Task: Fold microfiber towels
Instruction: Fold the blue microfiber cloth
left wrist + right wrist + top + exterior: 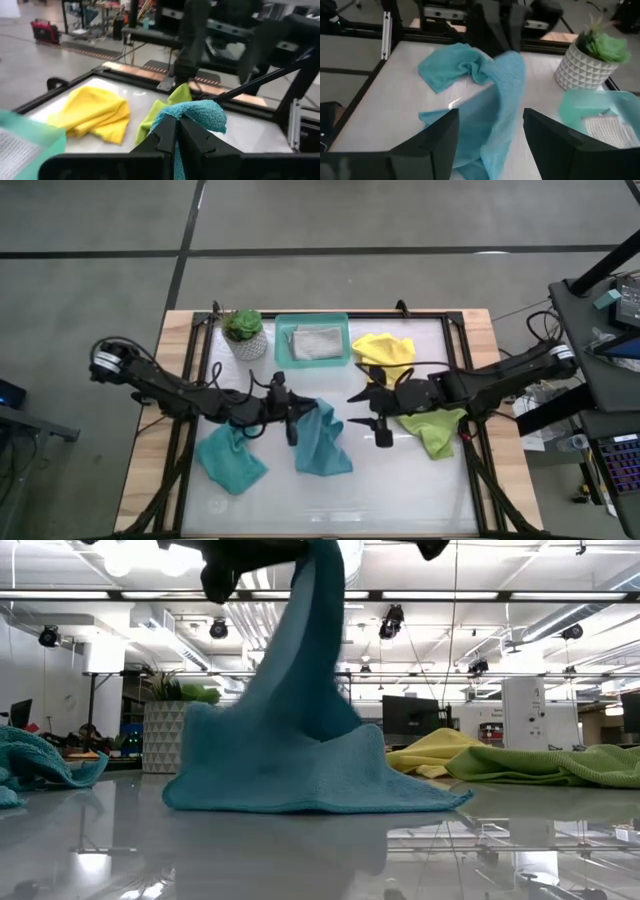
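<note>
A teal-blue towel (322, 442) hangs from my left gripper (298, 416), which is shut on its top in the middle of the table. Its lower end (300, 785) lies spread on the tabletop. My right gripper (366, 418) stands open just to the right of this towel, with nothing between its fingers (440, 137). A second teal-blue towel (230, 461) lies crumpled at the near left. A yellow towel (385, 350) and a lime green towel (436, 430) lie on the right. A light grey towel (316, 342) rests in the tray. My left gripper pinches a bunched top part of the teal-blue towel (196, 113) between its two fingers (162, 140). The fingers lie level and come from the table's left. The towel hangs below them, and its bottom edge is spread on the table.
A teal tray (283, 340) sits at the far middle, and a potted plant in a white pot (245, 335) stands to its left. A black frame (455, 330) runs round the white tabletop. There is bare tabletop along the near edge (340, 505).
</note>
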{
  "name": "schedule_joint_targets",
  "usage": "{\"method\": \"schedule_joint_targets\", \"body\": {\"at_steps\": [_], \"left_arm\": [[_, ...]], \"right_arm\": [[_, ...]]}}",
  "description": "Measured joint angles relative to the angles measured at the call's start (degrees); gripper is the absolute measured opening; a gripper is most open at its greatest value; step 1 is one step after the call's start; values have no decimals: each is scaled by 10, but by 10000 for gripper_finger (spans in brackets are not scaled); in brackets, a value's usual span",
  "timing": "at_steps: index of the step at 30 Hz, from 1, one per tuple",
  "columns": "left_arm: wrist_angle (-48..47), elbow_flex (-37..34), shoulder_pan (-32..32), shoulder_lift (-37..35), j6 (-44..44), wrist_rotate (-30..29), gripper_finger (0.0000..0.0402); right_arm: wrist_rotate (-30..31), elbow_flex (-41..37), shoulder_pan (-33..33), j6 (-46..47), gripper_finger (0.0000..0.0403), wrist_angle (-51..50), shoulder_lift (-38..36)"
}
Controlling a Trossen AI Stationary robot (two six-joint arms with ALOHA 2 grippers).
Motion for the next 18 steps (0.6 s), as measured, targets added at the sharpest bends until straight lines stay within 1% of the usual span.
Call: {"method": "schedule_joint_targets", "body": {"at_steps": [6, 9, 13, 16, 18], "left_arm": [[-3, -1, 1, 6, -4, 1, 0], [-4, -1, 2, 6, -4, 1, 0], [-3, -1, 3, 6, -3, 2, 0], [-4, -2, 4, 9, -4, 2, 0], [-3, -2, 5, 10, -4, 2, 0]], "right_arm": [[8, -25, -5, -35, 210, 68, 32], [35, -25, -5, -83, 210, 101, 56], [50, -24, -5, -138, 209, 152, 83], [50, -17, -5, -160, 201, 164, 98], [50, -10, -9, -161, 187, 164, 107]]}}
